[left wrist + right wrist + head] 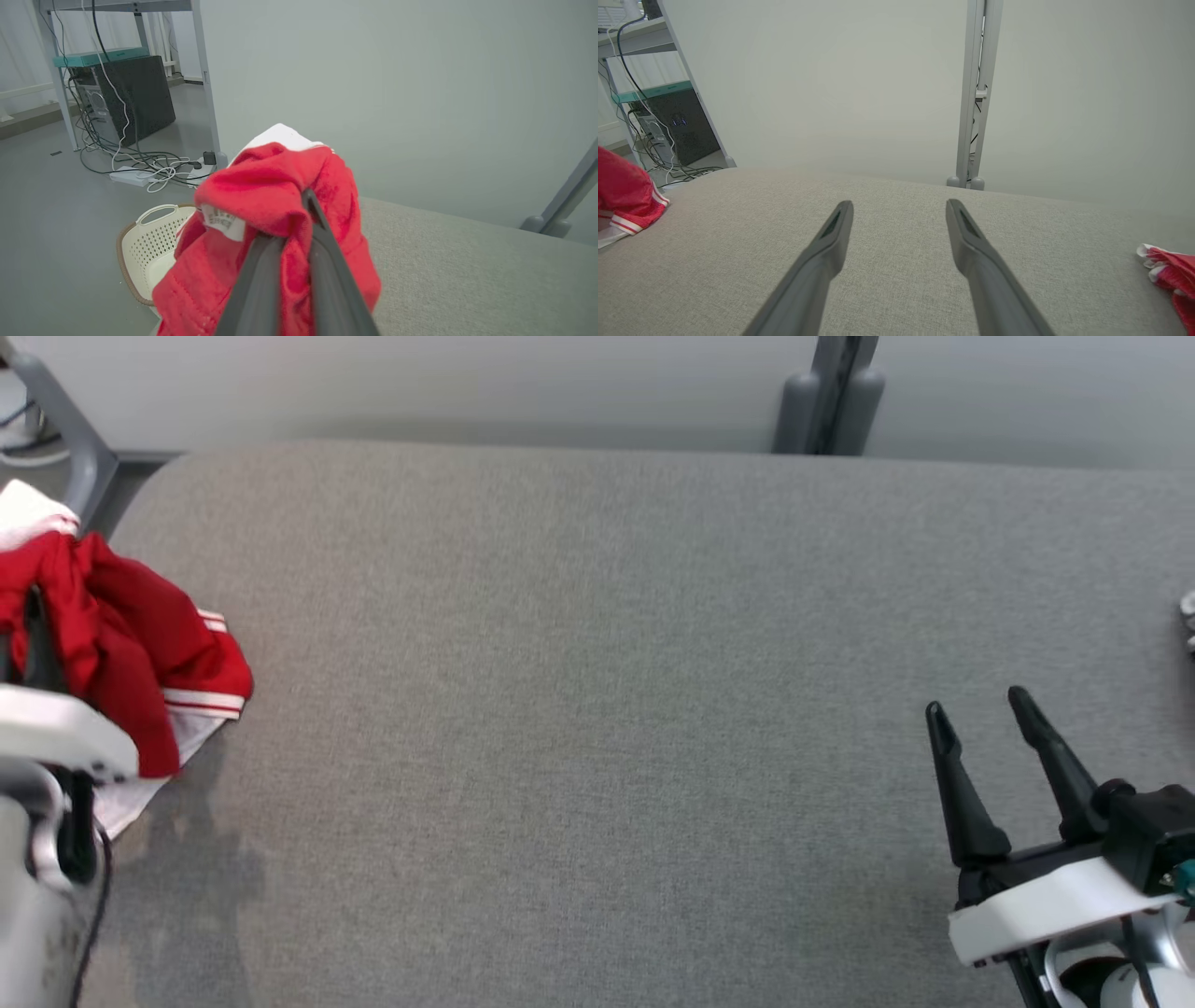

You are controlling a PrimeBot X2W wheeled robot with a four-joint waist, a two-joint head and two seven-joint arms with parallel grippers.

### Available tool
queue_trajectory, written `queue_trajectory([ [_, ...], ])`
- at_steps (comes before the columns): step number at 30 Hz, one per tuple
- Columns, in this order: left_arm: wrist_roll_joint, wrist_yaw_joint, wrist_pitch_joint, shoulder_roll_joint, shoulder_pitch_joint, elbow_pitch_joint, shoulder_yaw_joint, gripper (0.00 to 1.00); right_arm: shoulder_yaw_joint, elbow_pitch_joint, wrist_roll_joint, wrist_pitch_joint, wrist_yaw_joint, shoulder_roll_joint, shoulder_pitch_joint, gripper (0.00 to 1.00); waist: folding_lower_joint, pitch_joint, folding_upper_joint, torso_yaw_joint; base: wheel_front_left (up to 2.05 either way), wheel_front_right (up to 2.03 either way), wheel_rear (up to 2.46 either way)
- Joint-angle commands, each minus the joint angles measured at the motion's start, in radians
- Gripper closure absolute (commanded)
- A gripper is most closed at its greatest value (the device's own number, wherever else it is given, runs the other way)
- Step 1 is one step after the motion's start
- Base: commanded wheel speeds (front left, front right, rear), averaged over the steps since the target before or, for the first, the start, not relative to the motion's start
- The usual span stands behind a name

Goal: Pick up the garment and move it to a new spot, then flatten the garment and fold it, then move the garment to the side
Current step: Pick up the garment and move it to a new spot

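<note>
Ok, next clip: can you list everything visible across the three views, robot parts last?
red garment: one, red with white striped trim, bunched, held at the table's left edge
second cloth: one, red and white, folded, at the table's right side
table: one, grey fabric top
laundry basket: one, cream, perforated, on the floor beside the table
computer tower: one, black, under a desk
cables: several, black and white, on the floor by the tower
post: one, grey, behind the table's far edge
left end effector: one, dark fingers, shut on the red garment
right end effector: one, dark fingers, open, over the table's right side
</note>
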Motion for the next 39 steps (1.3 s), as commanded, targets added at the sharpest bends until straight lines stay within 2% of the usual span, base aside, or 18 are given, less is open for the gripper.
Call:
queue_trajectory([
  [1, 0.021, 0.027, -0.004, 0.002, 0.083, -0.076, 0.007, 1.0, 0.002, 0.01, 0.007, -0.008, 0.0, 0.001, 0.018, 0.0, 0.0, -0.063, 0.0, -0.029, 0.0, 0.0, 0.0],
  [5, 0.045, 0.113, 0.002, 0.015, 0.291, -0.337, 0.017, 1.0, 0.024, 0.037, 0.021, -0.013, 0.0, 0.004, 0.046, 0.0, 0.0, -0.126, 0.0, -0.061, 0.0, 0.0, 0.0],
  [12, 0.065, 0.29, 0.105, 0.027, 0.629, -0.817, 0.013, 1.0, 0.035, 0.052, 0.034, -0.014, 0.0, 0.008, 0.084, 0.0, 0.0, -0.176, 0.0, -0.119, 0.0, 0.0, 0.0],
  [15, 0.077, 0.333, 0.135, 0.027, 0.7, -0.943, 0.0, 1.0, 0.032, 0.046, 0.036, -0.011, 0.0, 0.009, 0.086, 0.0, 0.0, -0.174, 0.0, -0.144, 0.0, 0.0, 0.0],
  [18, 0.096, 0.344, 0.162, 0.015, 0.707, -1.024, -0.043, 1.0, 0.024, 0.034, 0.034, -0.009, 0.0, 0.01, 0.076, 0.0, 0.0, -0.156, 0.0, -0.169, 0.0, 0.0, 0.0],
  [23, 0.119, 0.32, 0.198, -0.011, 0.639, -1.061, -0.121, 1.0, 0.027, 0.021, 0.034, -0.017, 0.0, 0.01, 0.053, 0.0, 0.0, -0.111, 0.0, -0.22, 0.0, 0.0, 0.0],
  [27, 0.139, 0.258, 0.235, -0.063, 0.491, -1.014, -0.213, 1.0, 0.028, 0.018, 0.041, -0.035, 0.0, 0.013, 0.015, 0.0, 0.0, -0.034, 0.0, -0.299, 0.0, 0.0, 0.0],
  [33, 0.183, 0.162, 0.26, -0.128, 0.268, -0.885, -0.315, 1.0, 0.028, 0.04, 0.064, -0.081, 0.0, 0.017, -0.035, 0.0, 0.0, 0.063, 0.0, -0.391, 0.0, 0.0, 0.0],
  [39, 0.206, 0.095, 0.263, -0.191, 0.098, -0.714, -0.371, 1.0, 0.027, 0.067, 0.097, -0.126, 0.0, 0.017, -0.059, 0.0, 0.0, 0.145, 0.0, -0.444, 0.0, 0.0, 0.0],
])
